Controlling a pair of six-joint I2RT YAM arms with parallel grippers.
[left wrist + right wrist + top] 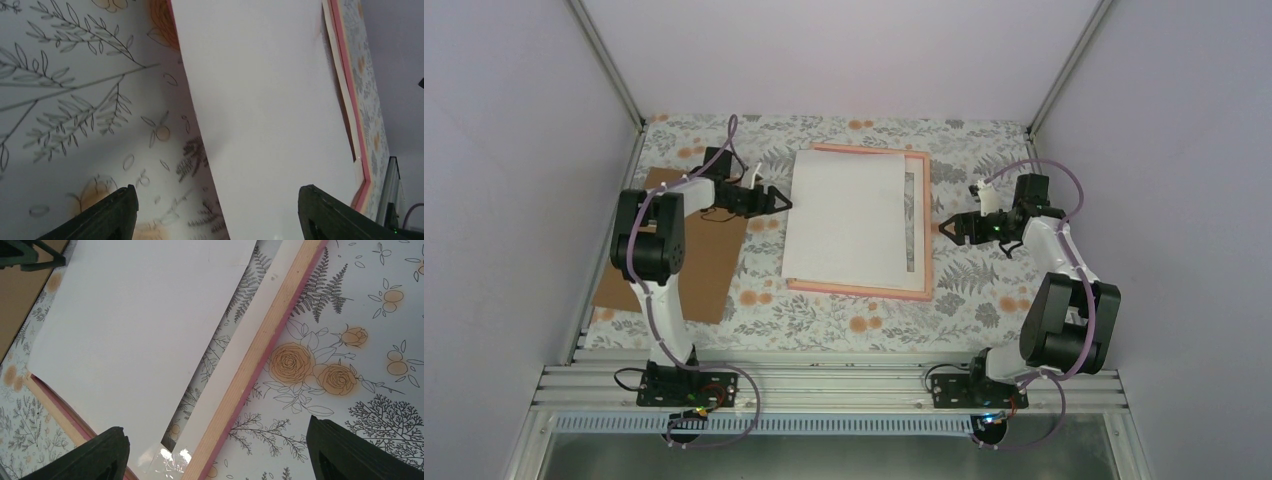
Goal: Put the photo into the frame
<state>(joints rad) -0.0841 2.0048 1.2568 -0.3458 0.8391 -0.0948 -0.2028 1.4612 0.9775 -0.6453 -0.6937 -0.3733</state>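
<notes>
Top view. We count one frame [927, 232], back side up on the tablecloth [984, 290]. One photo [849, 215] lies on it, white back up, which we take to be print side down for loading from behind. The photo sits skewed and toward the frame's left rail, overhanging it, and it leaves a slit of cloth bare by the right rail, so we judge it not yet seated. One backing board [709, 270] lies well left of the frame, likely parked for later. There are two arms. The left gripper [776, 199] is at the photo's left edge and the right gripper [945, 228] is just outside the right rail, flanking the frame, probably to nudge the sheet square.

Left wrist. The left gripper [217, 190] is spread wide and holds nothing. The photo's edge runs between the jaws, though contact is hard to judge.

Right wrist. The right gripper [215, 425] is likewise spread and unloaded above the right rail. One mat [227, 370] shows inside that rail.
</notes>
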